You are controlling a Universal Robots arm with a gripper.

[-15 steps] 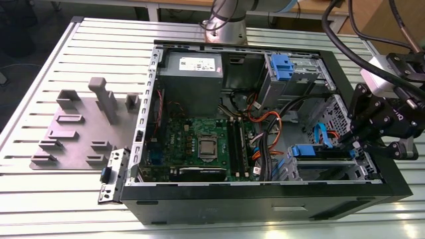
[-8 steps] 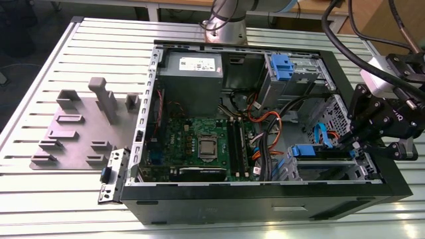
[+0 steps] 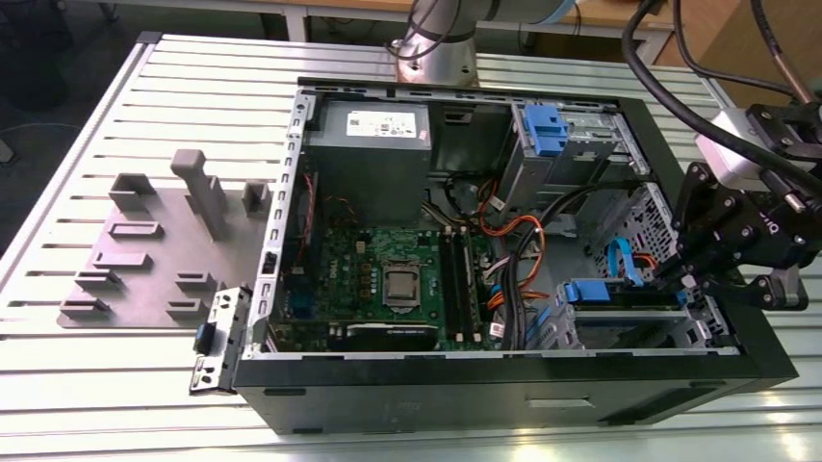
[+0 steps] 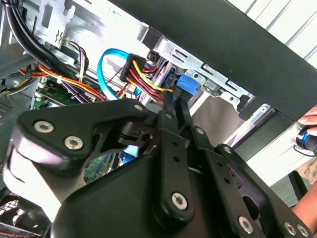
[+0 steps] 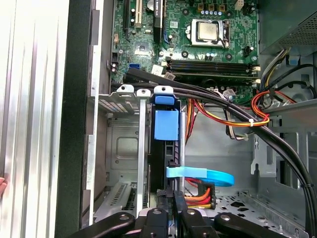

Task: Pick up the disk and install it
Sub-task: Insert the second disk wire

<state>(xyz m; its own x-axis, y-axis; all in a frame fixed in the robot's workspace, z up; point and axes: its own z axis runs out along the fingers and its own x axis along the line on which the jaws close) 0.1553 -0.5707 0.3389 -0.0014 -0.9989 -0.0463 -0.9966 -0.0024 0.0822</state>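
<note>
The disk [image 3: 591, 292] stands on edge in the drive cage at the front corner of the open computer case, on the exterior view's right. Its blue carrier tab [image 5: 166, 124] and dark edge show between the cage's metal rails in the first wrist view, and the blue tab [image 4: 187, 85] also shows in the second wrist view. My gripper [image 3: 668, 279] reaches into the case from the exterior view's right. Its black fingers lie together, shut, with their tips [image 4: 173, 101] right at the disk's rear end, beside the light-blue data cable [image 5: 200, 176].
Bundles of black, red, yellow and orange cables [image 5: 233, 114] cross close to the cage. The motherboard [image 3: 385, 279] and grey power supply [image 3: 372, 144] fill the case. A grey fixture plate [image 3: 154, 241] lies on the slatted table. A person's hand [image 4: 309, 119] is beside the case.
</note>
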